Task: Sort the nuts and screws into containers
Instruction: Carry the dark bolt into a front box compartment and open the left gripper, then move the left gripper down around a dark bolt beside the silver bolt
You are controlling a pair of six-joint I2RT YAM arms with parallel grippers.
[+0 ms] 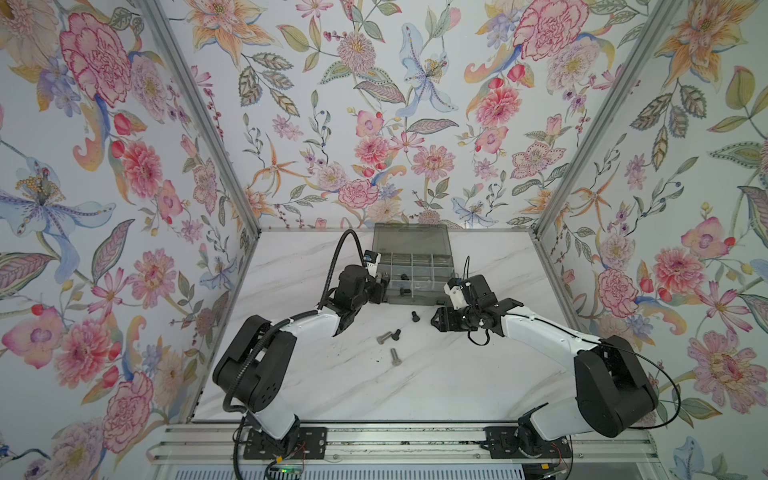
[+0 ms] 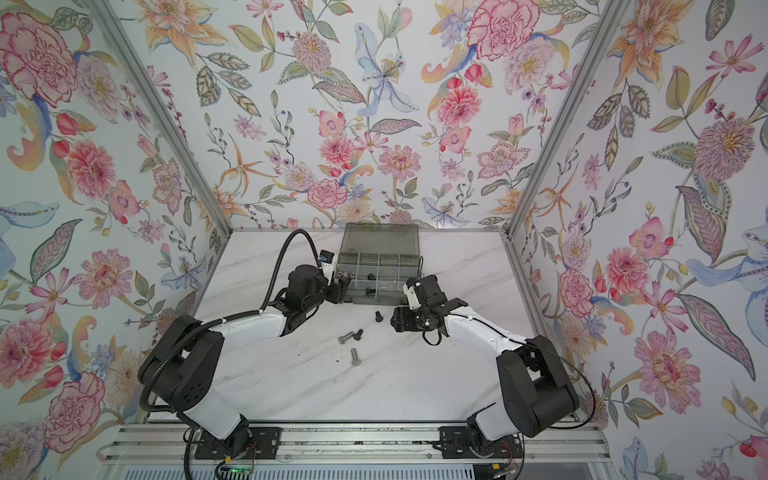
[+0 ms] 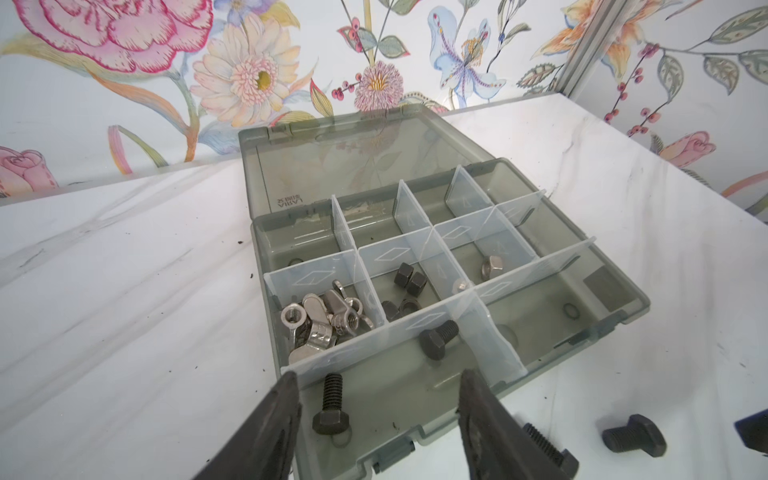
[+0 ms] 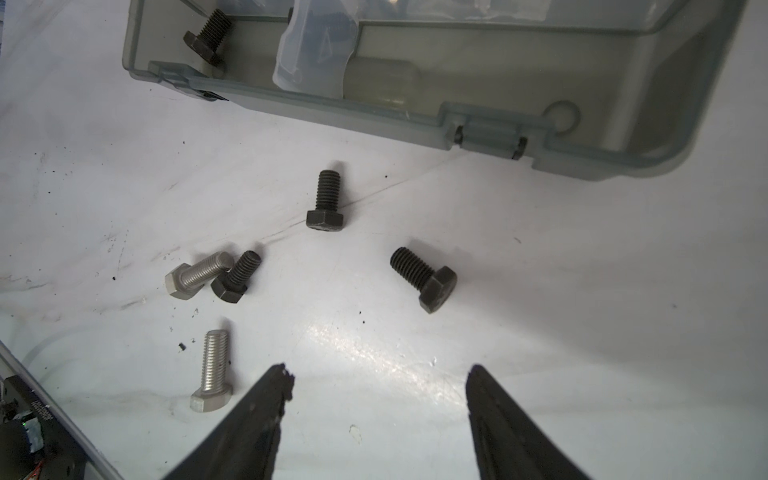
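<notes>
The smoky-grey organizer stands open at the back of the table. Its cells hold silver wing nuts, black hex nuts and a silver cap nut. Two black screws lie in the long front cell. My left gripper hangs open over that cell, holding nothing. Three black screws and two silver screws lie loose on the table. My right gripper hovers open above them, empty.
The box lid leans back against the rear wall. Floral walls close in the marble table on three sides. The box front wall with its latch faces the loose screws. Dark specks dot the tabletop.
</notes>
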